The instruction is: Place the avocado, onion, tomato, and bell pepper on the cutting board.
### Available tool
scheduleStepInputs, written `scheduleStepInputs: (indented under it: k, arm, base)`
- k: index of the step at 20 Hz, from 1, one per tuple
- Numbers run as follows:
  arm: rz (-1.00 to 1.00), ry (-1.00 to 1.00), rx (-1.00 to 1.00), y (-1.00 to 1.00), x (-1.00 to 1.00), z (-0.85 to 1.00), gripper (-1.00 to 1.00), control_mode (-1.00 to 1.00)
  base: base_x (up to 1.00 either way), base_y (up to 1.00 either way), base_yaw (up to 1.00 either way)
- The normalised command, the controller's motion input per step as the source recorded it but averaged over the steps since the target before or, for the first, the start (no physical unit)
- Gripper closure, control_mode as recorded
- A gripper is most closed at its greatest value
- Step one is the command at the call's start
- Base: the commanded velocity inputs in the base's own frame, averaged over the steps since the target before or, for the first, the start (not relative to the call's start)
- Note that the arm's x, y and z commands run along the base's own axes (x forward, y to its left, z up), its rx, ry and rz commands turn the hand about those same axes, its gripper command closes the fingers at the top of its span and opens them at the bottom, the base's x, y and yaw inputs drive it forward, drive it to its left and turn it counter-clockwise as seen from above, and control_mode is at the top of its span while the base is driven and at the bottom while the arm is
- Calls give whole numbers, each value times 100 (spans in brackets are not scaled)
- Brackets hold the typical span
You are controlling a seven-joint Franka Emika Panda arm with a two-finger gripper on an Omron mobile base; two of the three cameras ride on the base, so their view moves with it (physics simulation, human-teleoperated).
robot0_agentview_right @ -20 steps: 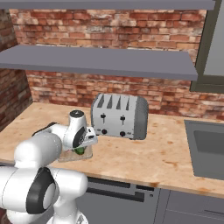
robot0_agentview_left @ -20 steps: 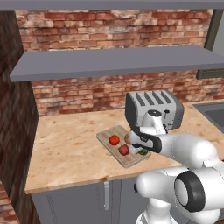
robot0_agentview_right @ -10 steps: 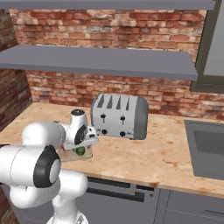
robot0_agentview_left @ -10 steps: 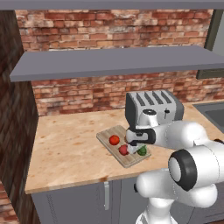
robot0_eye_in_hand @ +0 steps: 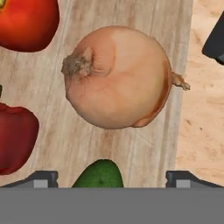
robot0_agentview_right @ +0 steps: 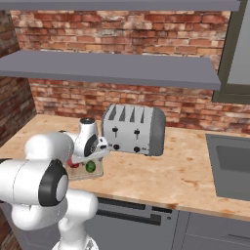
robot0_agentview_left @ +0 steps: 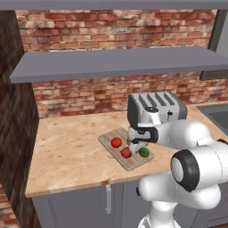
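The cutting board (robot0_agentview_left: 126,149) is lying near the counter's front edge, just in front of the toaster (robot0_agentview_left: 156,109), with bare counter to its left. The gripper (robot0_eye_in_hand: 112,177) is hovering over it, jaws spread wide, grasping nothing. One tan onion (robot0_eye_in_hand: 118,76), one tomato (robot0_agentview_left: 116,142), one bell pepper (robot0_agentview_left: 126,152) and one avocado (robot0_agentview_left: 144,152) are sitting on the board.
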Motion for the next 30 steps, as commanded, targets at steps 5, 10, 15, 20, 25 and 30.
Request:
scheduleStepInputs:
  k: [5, 10, 15, 20, 25, 30]
  arm:
    - [9, -16, 0, 11, 0, 59, -100, -100]
    - [9, -17, 0, 3, -29, 85, -100, -100]
    - [8, -20, 0, 0, -84, 76, -100, -100]
    - [5, -21, 0, 0, -100, 59, -100, -100]
    - [1, -13, 0, -5, -100, 61, -100, -100]
    - [-7, -1, 0, -53, -67, 75, -100, -100]
  base:
    - [0, 0, 0]
    - [0, 0, 0]
    - [0, 0, 0]
    - [0, 0, 0]
    - [0, 0, 0]
    - [0, 0, 0]
